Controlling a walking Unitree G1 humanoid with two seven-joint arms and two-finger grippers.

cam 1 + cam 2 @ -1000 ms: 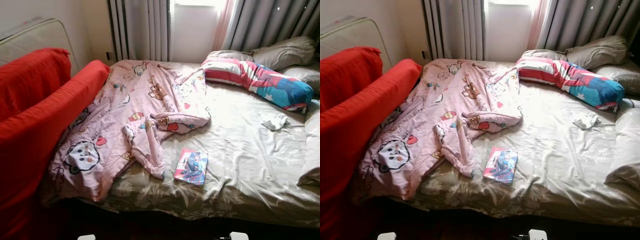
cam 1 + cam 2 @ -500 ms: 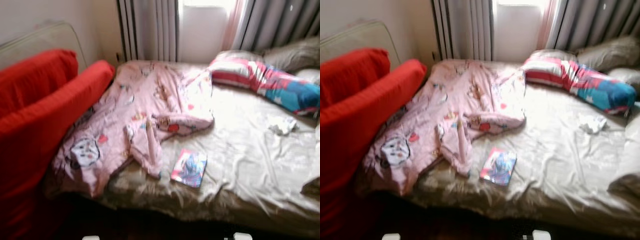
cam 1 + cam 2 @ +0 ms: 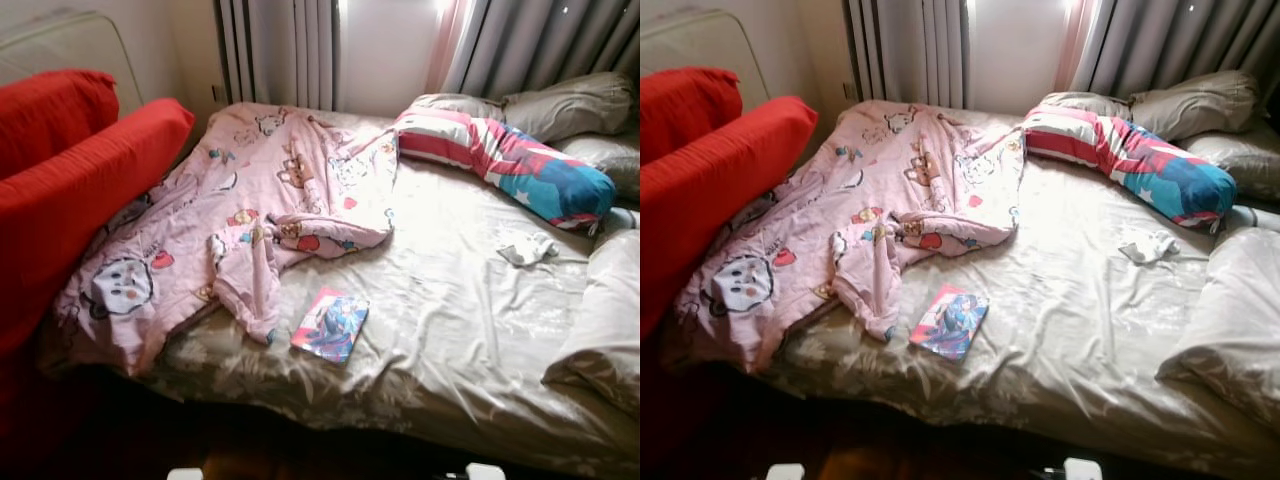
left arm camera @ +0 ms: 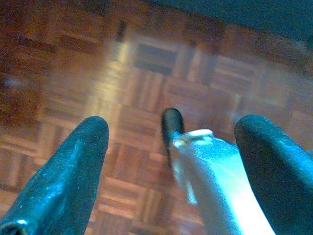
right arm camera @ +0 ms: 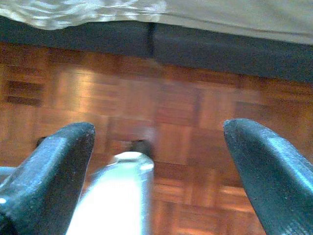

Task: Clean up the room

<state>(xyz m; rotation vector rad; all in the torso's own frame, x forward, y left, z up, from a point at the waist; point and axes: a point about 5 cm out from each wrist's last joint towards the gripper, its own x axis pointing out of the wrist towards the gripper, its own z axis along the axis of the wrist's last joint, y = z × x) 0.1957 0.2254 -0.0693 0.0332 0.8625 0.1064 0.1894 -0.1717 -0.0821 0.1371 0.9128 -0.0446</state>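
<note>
— Did anything on the bed (image 3: 470,330) move?
— No, just the robot's view swinging; the book (image 3: 330,325) lies by the pink duvet (image 3: 240,220).
— Its claws?
— Left claw (image 4: 171,142) and right claw (image 5: 156,147) hang released over the parquet; tidying hasn't begun.

On the bed (image 3: 470,330) in front of you, a pink cartoon-print quilt (image 3: 250,215) lies rumpled across its left half, one corner hanging over the near edge. Just beside its twisted lower fold you see a colourful book (image 3: 330,325) lying flat on the beige sheet. A small crumpled white cloth (image 3: 527,249) sits farther right, near the striped red, white and blue bolster (image 3: 505,160) by the pillows.
</note>
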